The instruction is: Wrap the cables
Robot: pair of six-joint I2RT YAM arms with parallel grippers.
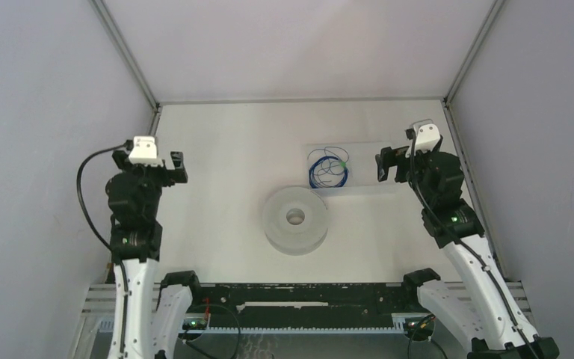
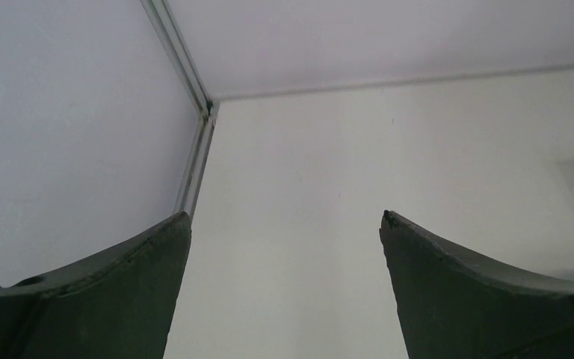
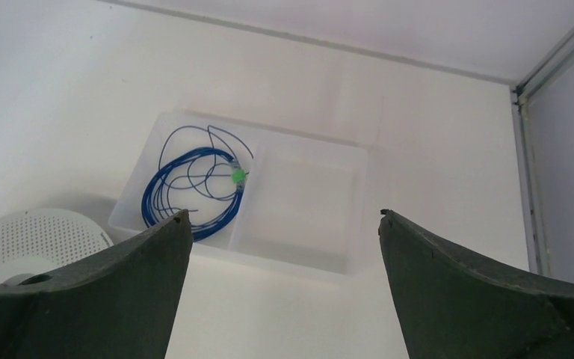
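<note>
both arms apart and moving. left gripper jaws wide, nothing in them, facing the bare far corner. right gripper likewise wide and empty, looking down at the tray. cable is a thin blue coil with a green tag, loose in the tray's left compartment, near the reel. risks as i judge them: fingers far thicker than the strand, so i may pinch only some loops and spill the coil; the light tray may slide or tip.
</note>
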